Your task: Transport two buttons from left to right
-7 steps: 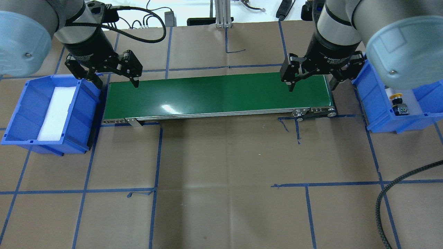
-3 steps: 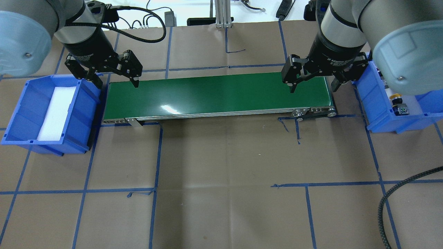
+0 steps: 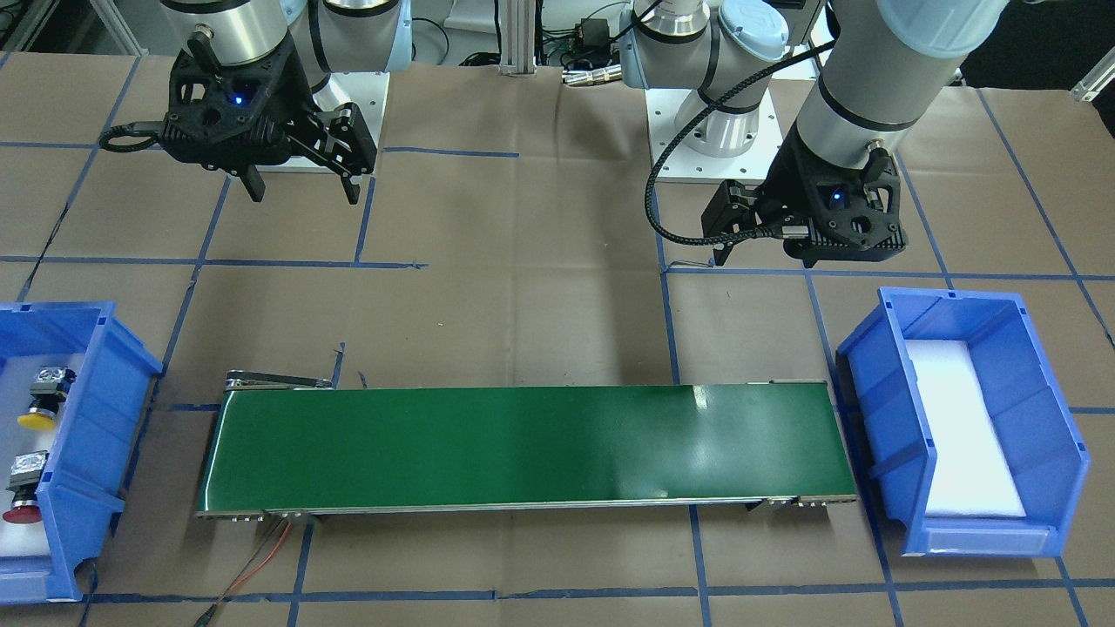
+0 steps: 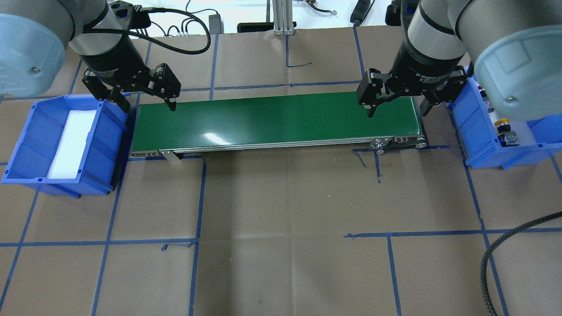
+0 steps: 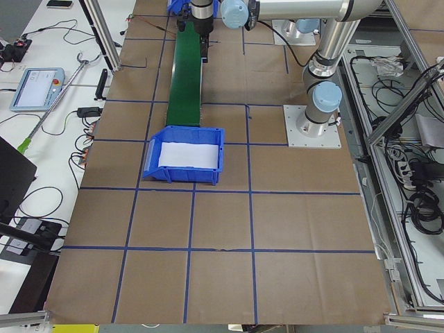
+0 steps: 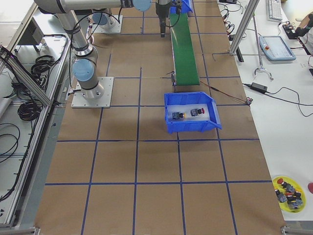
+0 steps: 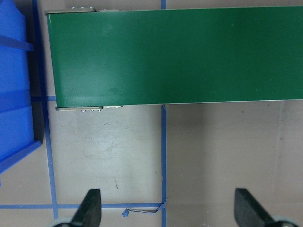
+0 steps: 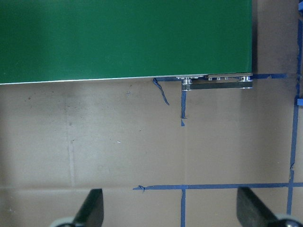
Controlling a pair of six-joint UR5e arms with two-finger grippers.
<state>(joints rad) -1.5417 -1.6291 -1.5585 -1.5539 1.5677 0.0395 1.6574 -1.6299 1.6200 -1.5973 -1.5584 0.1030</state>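
Both buttons sit in the blue bin (image 3: 104,383) at the robot's right end of the table, on its white foam pad (image 3: 10,440). You can log them as follows.

- **Yellow button (image 3: 43,401):** lies on its side. The round cap points away from the robot, with the black collar behind it and the grey block toward the robot.
- **Red button (image 3: 22,489):** same pose and same heading. It lies apart from the yellow one, farther from the robot.
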